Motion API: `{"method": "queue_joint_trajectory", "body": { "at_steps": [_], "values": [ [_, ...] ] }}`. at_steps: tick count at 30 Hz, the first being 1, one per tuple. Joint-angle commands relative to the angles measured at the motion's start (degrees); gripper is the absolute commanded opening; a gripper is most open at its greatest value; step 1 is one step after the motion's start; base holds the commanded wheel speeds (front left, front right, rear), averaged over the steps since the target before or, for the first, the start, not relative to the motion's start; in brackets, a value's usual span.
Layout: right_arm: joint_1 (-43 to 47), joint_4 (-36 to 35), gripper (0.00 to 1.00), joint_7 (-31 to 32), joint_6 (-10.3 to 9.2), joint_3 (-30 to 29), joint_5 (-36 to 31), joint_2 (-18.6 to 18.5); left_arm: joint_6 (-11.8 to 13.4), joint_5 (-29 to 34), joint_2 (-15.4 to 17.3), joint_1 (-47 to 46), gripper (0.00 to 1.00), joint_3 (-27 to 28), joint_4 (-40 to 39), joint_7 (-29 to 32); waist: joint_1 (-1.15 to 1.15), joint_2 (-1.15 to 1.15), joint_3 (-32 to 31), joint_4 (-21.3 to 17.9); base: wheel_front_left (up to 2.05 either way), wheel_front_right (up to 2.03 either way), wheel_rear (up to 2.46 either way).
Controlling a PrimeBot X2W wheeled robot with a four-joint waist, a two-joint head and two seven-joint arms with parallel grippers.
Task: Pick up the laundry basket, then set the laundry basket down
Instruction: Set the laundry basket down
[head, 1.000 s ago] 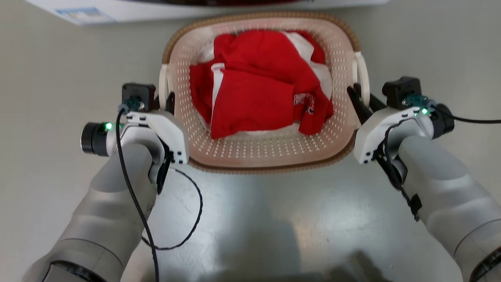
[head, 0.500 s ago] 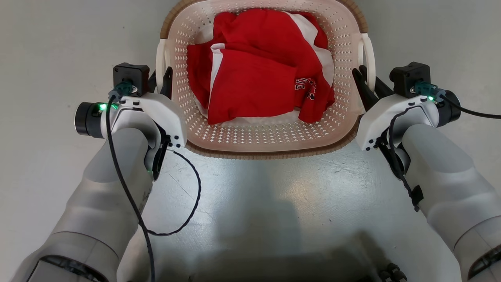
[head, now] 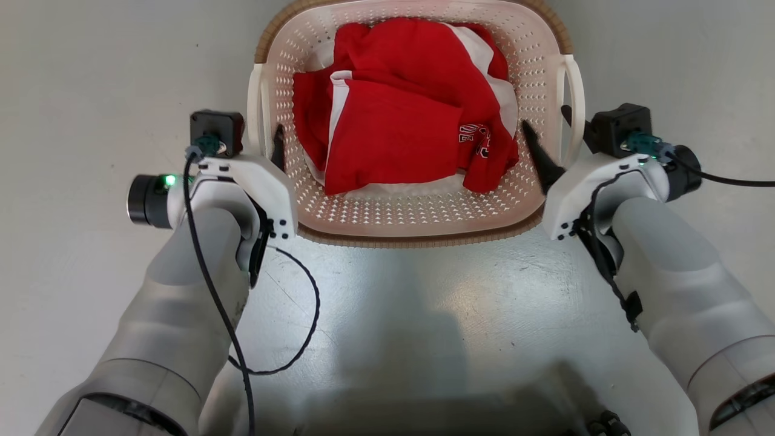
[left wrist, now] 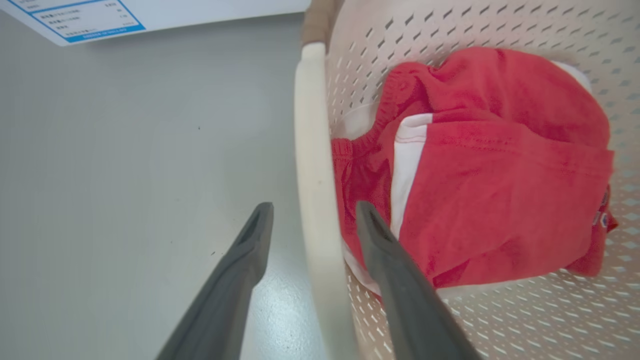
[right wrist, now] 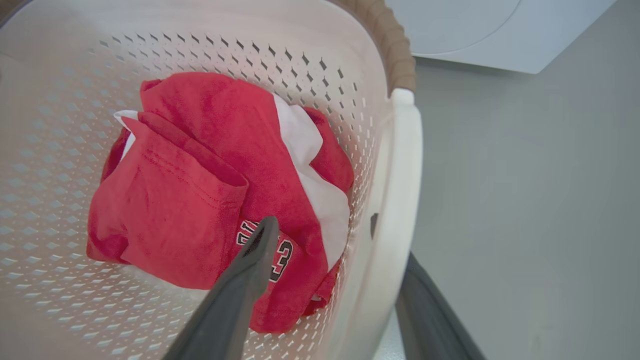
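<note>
Head view: jaws straddle laundry basket sides.

Smooth cream-white plastic with a soft sheen in the perforated walls of the laundry basket and its loop handle; brown woven-look texture along the rim; soft matt knit cloth, red and white, in the garment inside. Smooth, matt dark grey fingers on the left gripper; glossy grey floor, finely scuffed on the near side.
</note>
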Motion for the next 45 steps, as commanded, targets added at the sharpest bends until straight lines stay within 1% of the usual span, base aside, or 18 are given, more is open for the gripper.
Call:
{"method": "queue_joint_trajectory", "body": {
  "at_steps": [1, 3, 4, 8, 9, 12, 16, 19, 24, 30, 35, 36, 45],
  "values": [
    [3.18, -0.39, 1.0, -0.63, 0.41, 0.29, -0.54, 1.4, 0.25, -0.08, 1.31, 1.47, 1.0, 1.08, 0.23, -0.02, 0.0, 0.0, -0.17, -0.01, 0.0, 0.0, 0.0],
    [2.93, -0.78, 1.0, -0.63, 0.41, -0.98, -1.72, 1.24, 1.44, 0.79, 1.53, 0.93, 1.0, 1.14, -0.42, -0.02, 0.0, 0.0, -0.35, -0.09, 0.0, 0.0, 0.0],
    [2.97, -1.18, 1.0, -0.63, 0.41, -1.9, -2.28, 1.19, 0.25, 0.54, 1.43, 1.32, 1.0, 1.27, -0.32, -0.02, 0.0, 0.0, -0.53, -0.19, 0.0, 0.0, 0.0],
    [3.98, -2.71, 1.0, -0.63, 0.41, -5.46, -5.25, 0.85, 0.36, 0.66, 0.98, 2.63, 1.0, 1.84, -0.4, -0.02, 0.0, 0.0, -1.79, -0.24, 0.0, 0.0, 0.0],
    [4.65, -3.56, 1.0, -0.63, 0.41, -7.48, -6.9, 0.87, 0.47, 0.57, 0.88, 3.26, 1.0, 2.27, -0.1, -0.02, 0.0, 0.0, -2.49, -0.41, 0.0, 0.0, 0.0],
    [5.71, -4.8, 1.0, -0.63, 0.41, -10.64, -9.41, 1.05, 0.66, 0.61, 0.8, 3.99, 1.0, 2.65, 0.58, -0.02, 0.0, 0.0, -3.69, -0.62, 0.0, 0.0, 0.0],
    [7.31, -7.29, 1.0, -0.63, 0.41, -15.06, -12.93, 1.44, 1.96, 0.99, 0.83, 5.1, 1.0, 3.43, 0.13, -0.02, 0.0, 0.0, -5.75, -0.82, 0.0, 0.0, 0.0],
    [9.04, -9.35, 1.0, -0.63, 0.41, -18.1, -15.46, 2.01, 2.72, 1.11, 0.89, 6.41, 1.0, 4.72, -1.77, -0.02, 0.0, 0.0, -7.89, -0.88, 0.0, 0.0, 0.0],
    [12.05, -12.88, 1.0, -0.63, 0.41, -21.95, -18.76, 2.9, 2.83, 2.05, 1.04, 9.71, 1.0, 7.25, -6.79, -0.02, 0.0, 0.0, -12.5, -0.83, 0.0, 0.0, 0.0],
    [15.53, -17.53, 1.0, -0.63, 0.41, -25.3, -20.91, 3.66, 1.9, 4.09, 0.95, 14.51, 1.0, 10.62, -12.61, -0.02, 0.0, 0.0, -19.45, -0.53, 0.0, 0.0, 0.0],
    [18.6, -21.46, 1.0, -0.63, 0.41, -26.69, -21.46, 3.94, 0.46, 5.6, 0.47, 18.75, 1.0, 14.17, -17.67, -0.02, 0.0, 0.0, -25.74, -0.21, 0.0, 0.0, 0.0],
    [18.6, -21.46, 1.0, -0.63, 0.41, -26.69, -21.46, 3.94, 0.46, 5.6, 0.47, 18.75, 1.0, 14.17, -17.67, -0.02, 0.0, 0.0, -25.74, -0.21, 0.0, 0.0, 0.0],
    [24.88, -27.61, 1.0, -0.63, 0.41, -28.84, -22.06, 3.2, -2.8, 8.49, -0.2, 26.85, 1.0, 21.05, -26.49, -0.02, 0.0, 0.0, -36.16, 0.19, 0.0, 0.0, 0.0]
  ]
}}
